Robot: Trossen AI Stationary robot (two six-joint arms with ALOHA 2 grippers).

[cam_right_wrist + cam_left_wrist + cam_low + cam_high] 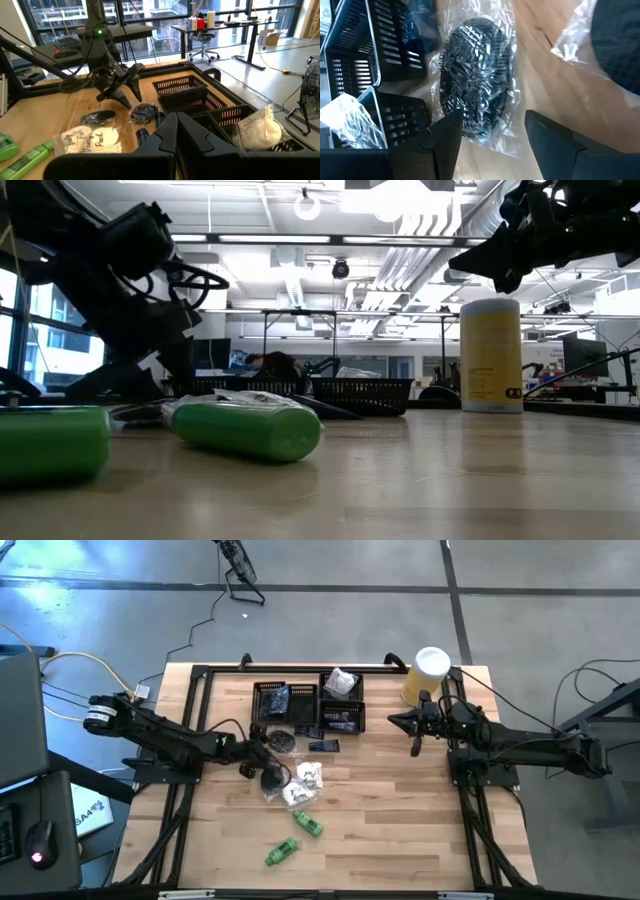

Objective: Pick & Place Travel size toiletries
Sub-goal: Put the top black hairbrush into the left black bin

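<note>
The left gripper [262, 757] hangs with its fingers spread over a round black piece sealed in crinkly clear plastic [479, 82], which lies on the pale wood table [400, 820] just in front of the black mesh trays [310, 705]. White crinkly sachets [305, 783] and two smooth green tubes [295, 838] lie nearer the front edge, with bare wood to their right. The right gripper [415, 725], fingers pressed together, waits high beside the yellow cylinder [425, 675] at the far right.
</note>
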